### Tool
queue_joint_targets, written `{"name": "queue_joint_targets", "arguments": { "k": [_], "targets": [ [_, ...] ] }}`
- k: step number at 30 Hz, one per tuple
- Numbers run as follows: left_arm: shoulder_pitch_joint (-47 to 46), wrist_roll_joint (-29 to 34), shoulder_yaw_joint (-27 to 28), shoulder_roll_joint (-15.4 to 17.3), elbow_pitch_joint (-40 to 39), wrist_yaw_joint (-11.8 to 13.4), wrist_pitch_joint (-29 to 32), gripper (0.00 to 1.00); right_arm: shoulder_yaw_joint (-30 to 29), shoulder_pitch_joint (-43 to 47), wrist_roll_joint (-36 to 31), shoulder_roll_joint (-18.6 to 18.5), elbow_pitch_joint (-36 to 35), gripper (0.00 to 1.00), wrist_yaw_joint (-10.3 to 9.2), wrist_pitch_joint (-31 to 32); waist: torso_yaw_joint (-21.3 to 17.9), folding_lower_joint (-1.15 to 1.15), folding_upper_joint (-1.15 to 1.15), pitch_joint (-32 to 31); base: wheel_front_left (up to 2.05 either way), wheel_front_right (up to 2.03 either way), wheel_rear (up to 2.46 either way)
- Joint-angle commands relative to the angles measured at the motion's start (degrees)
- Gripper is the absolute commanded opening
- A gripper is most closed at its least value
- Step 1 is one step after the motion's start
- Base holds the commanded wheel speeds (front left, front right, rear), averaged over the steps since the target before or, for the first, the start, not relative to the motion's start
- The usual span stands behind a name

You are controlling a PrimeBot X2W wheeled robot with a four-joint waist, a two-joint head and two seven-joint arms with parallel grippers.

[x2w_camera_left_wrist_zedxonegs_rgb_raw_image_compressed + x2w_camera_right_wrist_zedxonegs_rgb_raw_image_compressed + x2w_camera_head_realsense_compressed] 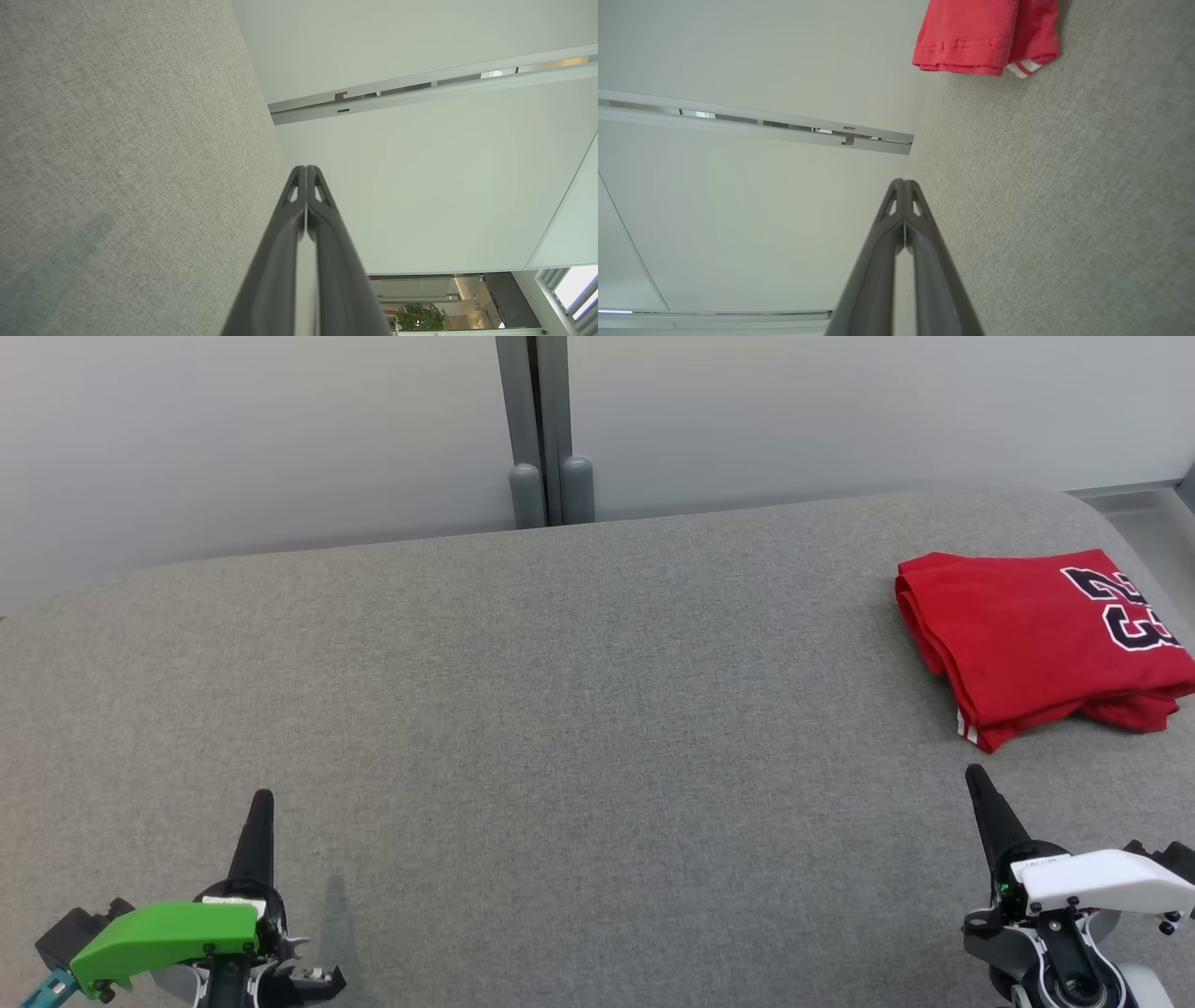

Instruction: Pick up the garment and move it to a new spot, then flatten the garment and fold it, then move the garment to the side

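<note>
Both jaws fully closed, nothing held. Left gripper (306, 169): 2 dark fingers pressed tip to tip in its wrist view, with the grey fabric surface (117, 163) on that view's left and pale wall on its right. Right gripper (903, 182): same, 2 fingers shut together, with fabric on its view's right and wall on its left.

Head view: both grippers sit low at the near edge, fingers pointing away from the robot over the fabric. The left is at lower left under a green wrist cover (163, 938), the right at lower right under a white wrist cover (1102, 882). The tips don't touch the fabric.

Garment is a red jersey (1027, 644), folded into a compact stack, lying on the surface at far right. It is ahead of the right gripper but apart from it, and well apart from the left.

Per view:
- Head: black "23" print (1120, 607) with white outline on the top face, and a grey post (546, 429) between 2 wall panels behind the surface.
- Right wrist: the jersey's stitched hem edge and white striped trim (1022, 69) at the corner.
- Left wrist: a potted plant (420, 317) past the wall.
</note>
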Motion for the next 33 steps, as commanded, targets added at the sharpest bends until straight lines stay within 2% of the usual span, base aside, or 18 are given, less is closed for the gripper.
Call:
{"name": "queue_joint_targets", "arguments": {
  "k": [1,28,33],
  "targets": [
    [-1.17,-1.18,0.44,0.46,-0.28,-0.4,0.25,0.0,-0.32,-0.82,1.25,-0.32,-0.57,0.0,-0.04,0.37,0.02,0.0,0.0,-0.02,0.0,0.0,0.0],
    [-2.54,-10.51,2.09,0.33,-0.1,-0.53,3.26,0.0,-1.32,-0.78,11.89,-0.39,-1.12,0.0,-0.06,3.13,0.3,0.0,0.0,-0.42,0.0,0.0,0.0],
    [-2.3,-10.28,2.11,0.26,-0.09,-0.52,3.32,0.0,-1.28,-0.76,11.64,-0.39,-1.09,0.0,-0.06,3.13,0.3,0.0,0.0,-0.42,0.0,0.0,0.0]
  ]
}}
